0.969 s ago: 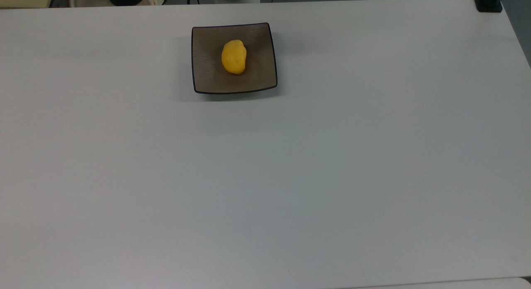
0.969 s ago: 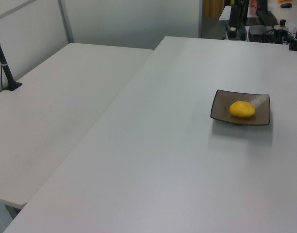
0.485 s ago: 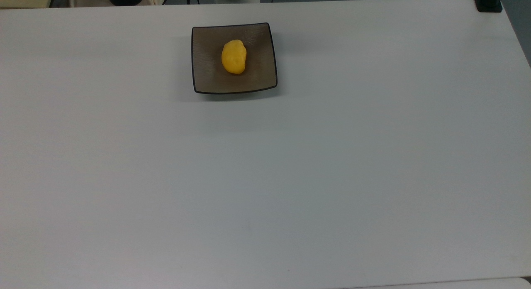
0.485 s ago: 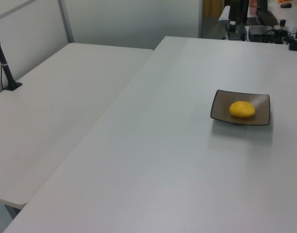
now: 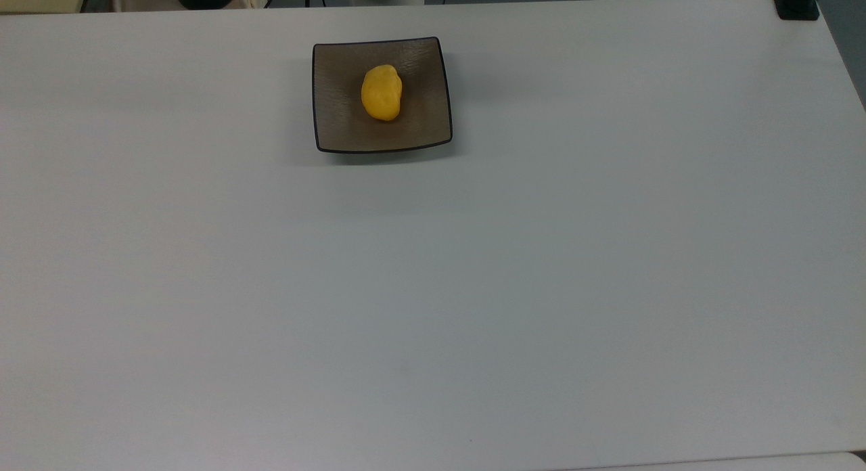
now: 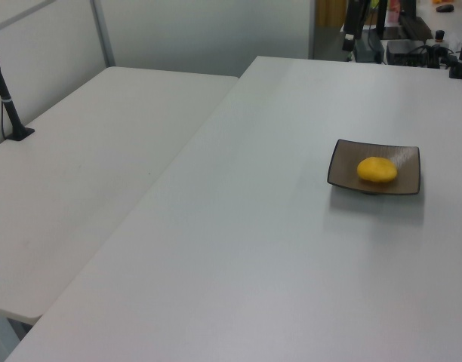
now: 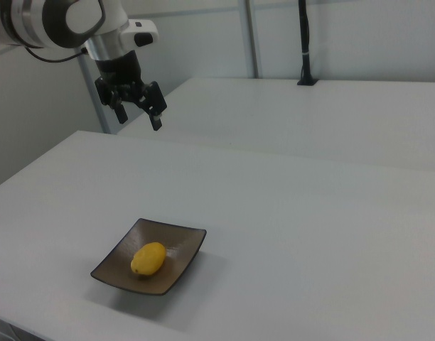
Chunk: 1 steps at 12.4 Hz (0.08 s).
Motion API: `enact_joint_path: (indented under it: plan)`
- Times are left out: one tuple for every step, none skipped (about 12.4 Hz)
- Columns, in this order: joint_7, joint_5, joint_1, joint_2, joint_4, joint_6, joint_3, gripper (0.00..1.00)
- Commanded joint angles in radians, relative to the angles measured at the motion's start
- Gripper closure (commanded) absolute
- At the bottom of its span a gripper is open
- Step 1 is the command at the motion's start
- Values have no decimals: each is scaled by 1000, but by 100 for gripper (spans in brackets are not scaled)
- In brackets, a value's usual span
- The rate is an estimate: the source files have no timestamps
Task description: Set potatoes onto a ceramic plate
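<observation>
— Checked the potato? Where?
— On the plate, about the middle, apart from every rim. Lay flat, long axis up-down in the top view, running towards the near left corner in the right view.
— And the gripper?
— High in the right view, up and behind the plate, towards the right view's top left. Well apart from the potato, touching nothing. Fingers spread, nothing between.
— So the potato sat which way from the jaws?
— Below and forward in the right view, a long way down.
— Anything left to do?
— Probably not; looked placed. Only a retreat remaining, judging by the gap.
</observation>
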State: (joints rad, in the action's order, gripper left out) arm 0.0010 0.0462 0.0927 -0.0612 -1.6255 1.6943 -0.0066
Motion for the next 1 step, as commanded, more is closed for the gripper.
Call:
enact_joint_path:
  plan:
    - [-24, 17, -8, -2, 3, 7, 2, 0]
